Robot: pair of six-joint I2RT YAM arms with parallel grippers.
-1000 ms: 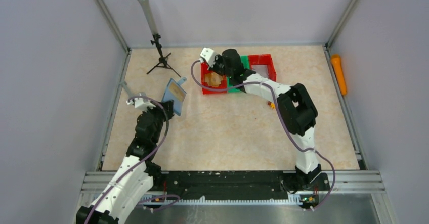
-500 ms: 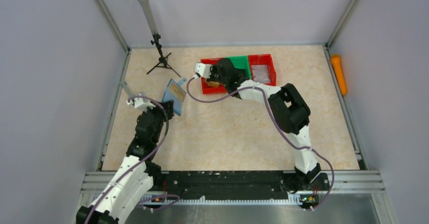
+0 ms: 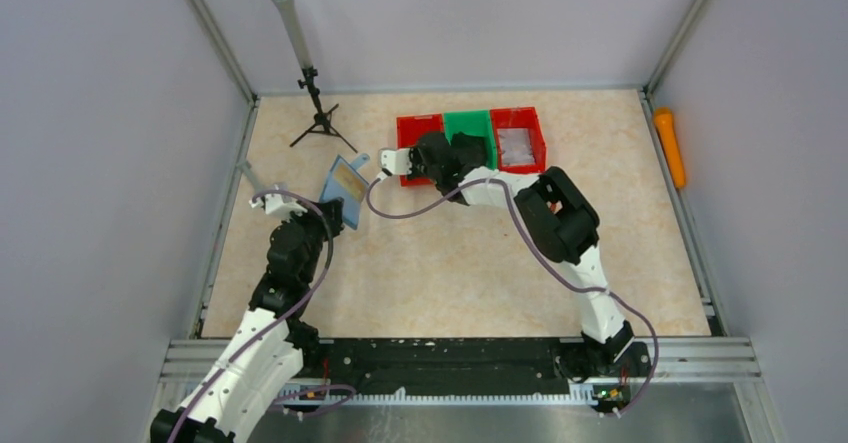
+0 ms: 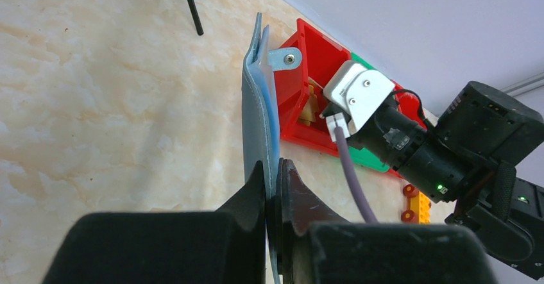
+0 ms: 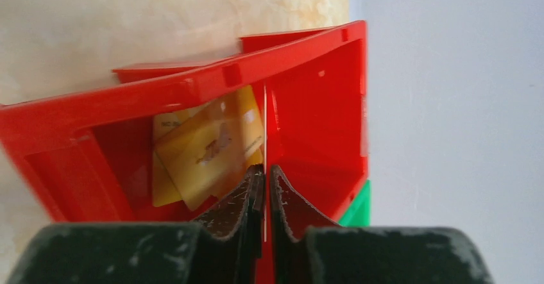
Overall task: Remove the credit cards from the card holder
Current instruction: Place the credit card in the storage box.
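The slate-teal card holder (image 4: 260, 117) stands on edge, its snap tab (image 4: 285, 58) at the top, and my left gripper (image 4: 274, 165) is shut on its lower edge. From above, the card holder (image 3: 346, 183) hangs at the left of the table, left of the bins. My right gripper (image 5: 265, 168) is shut on a thin credit card (image 5: 265, 124) seen edge on, inside the left red bin (image 5: 192, 85). Gold credit cards (image 5: 205, 146) lie inside that bin. In the top view the right arm covers its own fingers.
A row of bins stands at the back: the left red bin (image 3: 418, 125), a green bin (image 3: 468, 123) and another red bin (image 3: 518, 141). A black tripod (image 3: 318, 113) stands at back left. An orange object (image 3: 670, 145) lies by the right wall. A yellow brick (image 4: 417, 207) lies under the right arm.
The right gripper has come almost straight down into the left red bin. The left arm and the card holder have stayed put.
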